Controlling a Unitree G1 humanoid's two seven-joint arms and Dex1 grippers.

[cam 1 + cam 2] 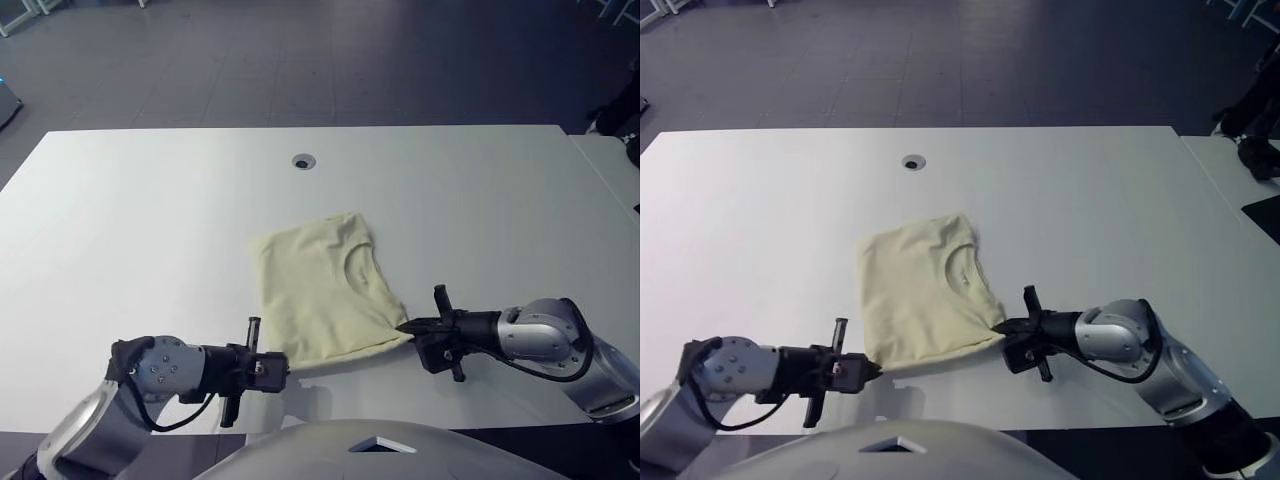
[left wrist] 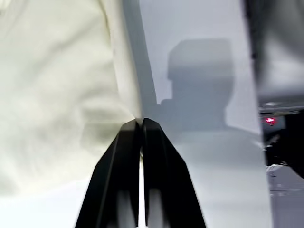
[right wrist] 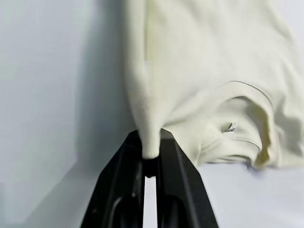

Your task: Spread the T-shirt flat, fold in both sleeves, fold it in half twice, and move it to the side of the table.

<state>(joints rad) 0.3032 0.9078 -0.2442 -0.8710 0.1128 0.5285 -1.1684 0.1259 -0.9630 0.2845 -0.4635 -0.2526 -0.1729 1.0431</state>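
Note:
A pale yellow T-shirt (image 1: 320, 295) lies folded into a compact, roughly rectangular bundle on the white table (image 1: 150, 220), its collar opening showing on the right half. My left gripper (image 1: 287, 368) is shut on the shirt's near left corner at the front edge. My right gripper (image 1: 402, 327) is shut on the near right corner, the cloth pulled to a point between its fingers (image 3: 164, 156). In the left wrist view the black fingers (image 2: 130, 142) pinch the T-shirt (image 2: 57, 85) edge. The near edge of the shirt is stretched between both grippers, slightly raised off the table.
A round cable grommet (image 1: 303, 161) sits in the table behind the shirt. Open table surface extends to the left, right and rear. A second table edge (image 1: 610, 160) stands at far right. Dark floor lies beyond.

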